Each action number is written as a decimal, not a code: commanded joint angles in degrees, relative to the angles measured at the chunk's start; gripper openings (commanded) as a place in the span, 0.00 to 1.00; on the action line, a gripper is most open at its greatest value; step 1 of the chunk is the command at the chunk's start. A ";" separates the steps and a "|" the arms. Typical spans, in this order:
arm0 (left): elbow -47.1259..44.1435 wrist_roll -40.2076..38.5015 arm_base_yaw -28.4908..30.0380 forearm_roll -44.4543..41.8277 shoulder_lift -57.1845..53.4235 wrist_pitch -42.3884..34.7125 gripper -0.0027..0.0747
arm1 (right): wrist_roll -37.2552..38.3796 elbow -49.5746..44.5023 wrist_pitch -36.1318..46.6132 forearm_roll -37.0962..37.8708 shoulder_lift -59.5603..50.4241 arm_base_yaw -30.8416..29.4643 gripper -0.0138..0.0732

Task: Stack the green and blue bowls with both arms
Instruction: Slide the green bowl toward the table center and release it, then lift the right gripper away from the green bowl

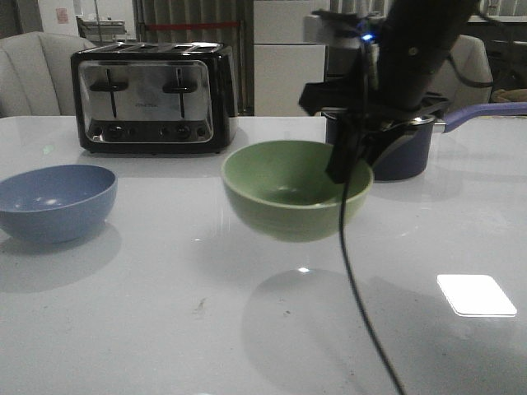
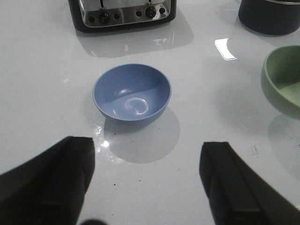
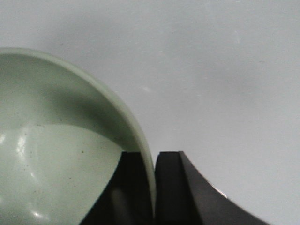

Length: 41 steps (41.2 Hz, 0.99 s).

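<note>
The main risk is the green bowl (image 1: 295, 189) slipping or tipping: the right gripper (image 3: 154, 187) pinches it only by a thin strip of rim, one finger inside and one outside, so the whole bowl hangs off one edge. In the front view it floats clear of the table (image 1: 165, 329), its shadow lying below it, near the table's middle. A jerk or a quick swing toward the blue bowl (image 1: 54, 202) could rock it in that narrow pinch, and a drop from here would send it rolling or knock it against the dark pot (image 1: 403, 148) just behind it at about 1 o'clock. A second risk, as I judge it, is a bad landing: if the green bowl comes down tilted or off-centre over the blue one, it could catch the blue rim and shove that bowl sideways across the slick table.

Relative to the right fingers (image 3: 136, 187), the green bowl's rim runs straight up between them, and its basin spreads away toward 9 and 10 o'clock in the right wrist view.

The left gripper (image 2: 147, 183) has its fingers spread wide and holding nothing. The blue bowl sits upright on the table ahead of them, at roughly 12 o'clock from the gap between the fingers and well apart from both; the toaster (image 2: 123, 13) stands beyond it
</note>
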<state>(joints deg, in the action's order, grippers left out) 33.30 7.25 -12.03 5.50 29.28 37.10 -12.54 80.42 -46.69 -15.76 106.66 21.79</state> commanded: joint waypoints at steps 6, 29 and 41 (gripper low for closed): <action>1.63 0.15 -0.36 0.59 0.51 -4.35 0.72 | -0.72 1.23 3.63 -0.07 1.67 2.95 0.30; 1.63 0.15 -0.36 0.59 0.51 -4.35 0.72 | -1.08 -0.67 5.30 0.00 -5.88 3.66 0.65; 1.63 0.15 -0.36 0.59 0.51 -4.35 0.72 | -5.42 -14.34 11.77 0.07 -26.18 7.93 0.62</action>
<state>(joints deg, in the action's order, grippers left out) 33.30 7.25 -12.03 5.50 29.28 37.10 -16.34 68.09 -38.78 -15.54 87.94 29.19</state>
